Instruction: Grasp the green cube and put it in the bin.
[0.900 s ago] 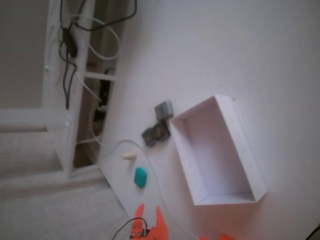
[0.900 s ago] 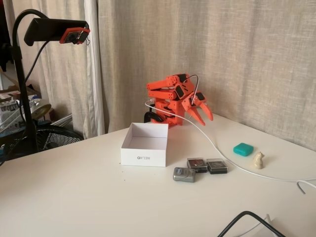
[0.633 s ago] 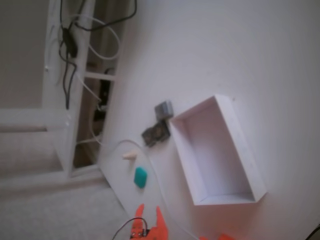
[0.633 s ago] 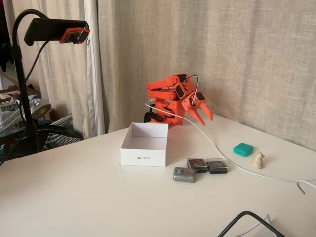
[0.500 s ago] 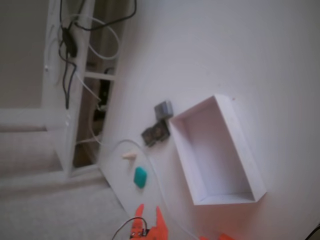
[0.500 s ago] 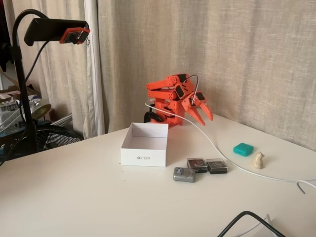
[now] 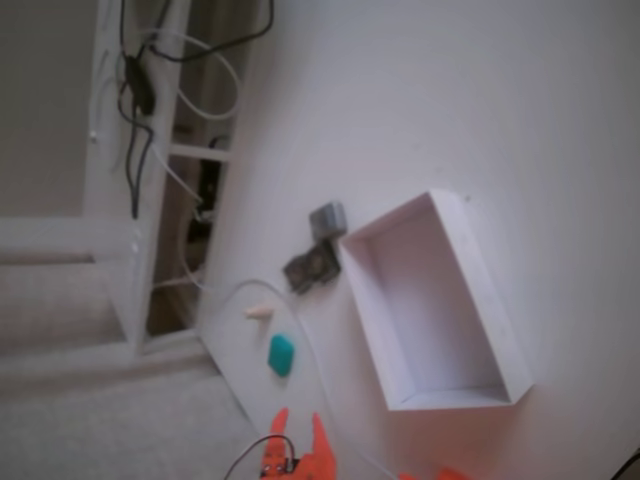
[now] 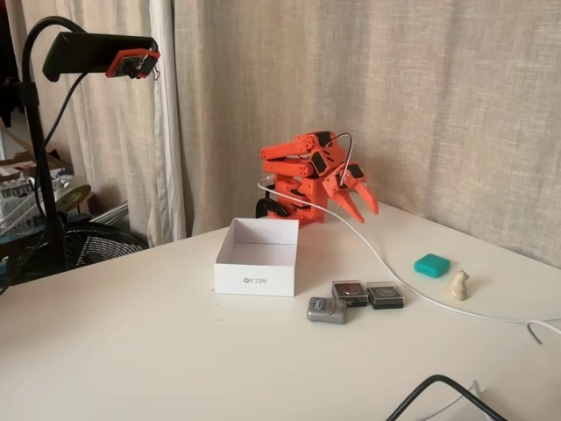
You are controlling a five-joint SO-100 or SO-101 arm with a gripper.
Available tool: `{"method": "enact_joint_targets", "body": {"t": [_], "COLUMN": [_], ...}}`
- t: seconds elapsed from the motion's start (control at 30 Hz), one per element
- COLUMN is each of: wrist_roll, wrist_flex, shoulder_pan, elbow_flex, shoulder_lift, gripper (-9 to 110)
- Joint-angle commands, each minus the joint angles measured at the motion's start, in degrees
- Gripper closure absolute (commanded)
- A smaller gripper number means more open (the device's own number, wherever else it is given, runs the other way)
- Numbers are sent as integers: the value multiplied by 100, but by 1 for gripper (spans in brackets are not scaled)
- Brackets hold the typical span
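The green cube (image 8: 432,265) (image 7: 282,355) is a small teal block lying on the white table, right of the arm in a fixed view. The bin (image 8: 257,267) (image 7: 497,322) is a shallow white box standing in front of the arm's base, with nothing visible inside. My orange gripper (image 8: 361,207) (image 7: 298,420) hangs folded close to the arm's base, above the table, its two fingers spread open and holding nothing. It is well apart from both the cube and the bin.
A white cable (image 8: 386,263) runs from the arm across the table between cube and bin. Two dark square pieces (image 8: 368,294), a grey block (image 8: 326,310) and a small beige figure (image 8: 459,284) lie near the cube. A black cable (image 8: 434,390) lies at the front edge.
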Motion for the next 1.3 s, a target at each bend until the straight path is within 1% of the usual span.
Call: {"method": "enact_joint_targets", "body": {"t": [0.0, 0.37, 0.5, 0.9, 0.97, 1.0, 1.03, 1.07, 1.1, 1.17, 1.27], "wrist_roll": [35, 35, -9, -35, -229, -334, -334, -334, -334, -334, -325], "wrist_flex": [18, 18, -9, -79, -123, -97, -132, -237, -343, -659, -1099], "shoulder_pan": [-9, -9, -272, -448, -431, -396, -360, -334, -308, -149, 70], "elbow_flex": [-26, -26, -26, -9, -70, -246, -413, -563, -721, -1090, -2065], "shoulder_lift": [44, 44, 44, 53, -158, -431, -668, -896, -1169, -1793, -3032], "gripper": [87, 87, 87, 87, 87, 84, 75, 71, 70, 59, 58]}}
